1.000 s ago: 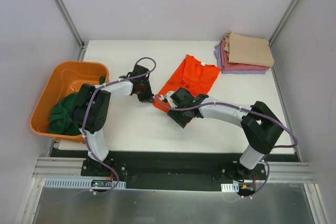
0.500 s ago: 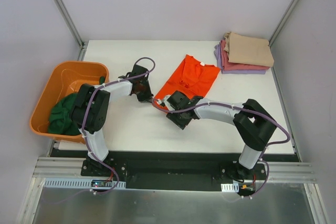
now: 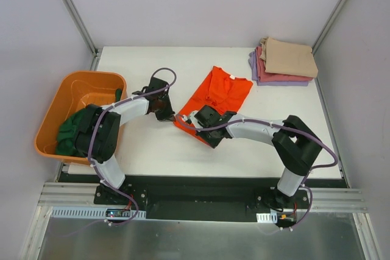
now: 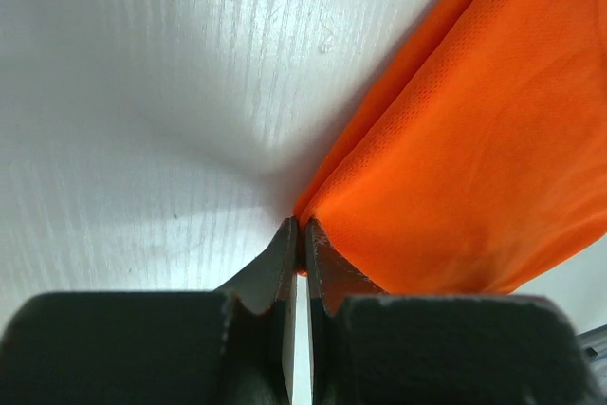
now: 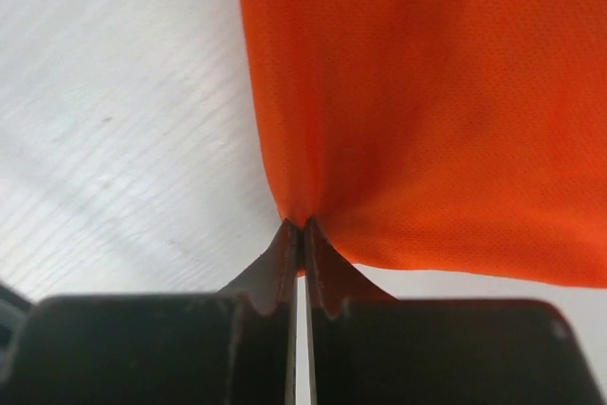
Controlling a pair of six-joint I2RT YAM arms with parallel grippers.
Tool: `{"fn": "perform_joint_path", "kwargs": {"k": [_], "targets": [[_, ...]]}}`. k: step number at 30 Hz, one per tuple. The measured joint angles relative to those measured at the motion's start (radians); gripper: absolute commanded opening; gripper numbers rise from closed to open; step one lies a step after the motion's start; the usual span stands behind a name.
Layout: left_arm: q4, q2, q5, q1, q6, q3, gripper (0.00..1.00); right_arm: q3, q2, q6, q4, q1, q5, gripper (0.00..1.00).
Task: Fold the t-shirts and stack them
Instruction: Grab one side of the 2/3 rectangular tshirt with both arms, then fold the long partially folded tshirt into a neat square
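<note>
A bright orange t-shirt (image 3: 218,91) lies folded lengthwise in the middle of the white table (image 3: 152,144). My left gripper (image 3: 166,112) is shut on the near left corner of this orange shirt (image 4: 455,158). My right gripper (image 3: 196,125) is shut on its near right corner, the cloth (image 5: 427,111) pinched between the fingertips. A dark green t-shirt (image 3: 74,130) sits bunched in the tub. Folded tan (image 3: 291,56), pink-red (image 3: 263,70) and lavender (image 3: 277,81) t-shirts are stacked at the far right corner.
An orange plastic tub (image 3: 91,83) stands at the table's left edge. Grey walls with metal frame posts close in the table on three sides.
My right gripper has moved down to the orange shirt's near corner and closed on it. The shirt's near edge has shifted slightly left. The left gripper kept its hold.
</note>
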Motion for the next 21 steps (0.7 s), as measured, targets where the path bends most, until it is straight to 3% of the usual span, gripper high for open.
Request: {"fn": "perform_joint_path", "kwargs": {"k": [8,15,21], "targets": [[-0.035,-0.215,-0.057,0.000,-0.015,-0.090,0.00,-0.027,-0.116,0.032,0.012,0.016,-0.304,0.01],[-0.122,-0.542,-0.207,0.000,-0.045,-0.161,0.00,-0.027,-0.262,0.150,0.128,0.022,-0.653,0.01],[-0.169,-0.813,-0.274,0.000,-0.048,-0.208,0.00,-0.035,-0.317,0.248,0.238,0.033,-0.844,0.01]]}}
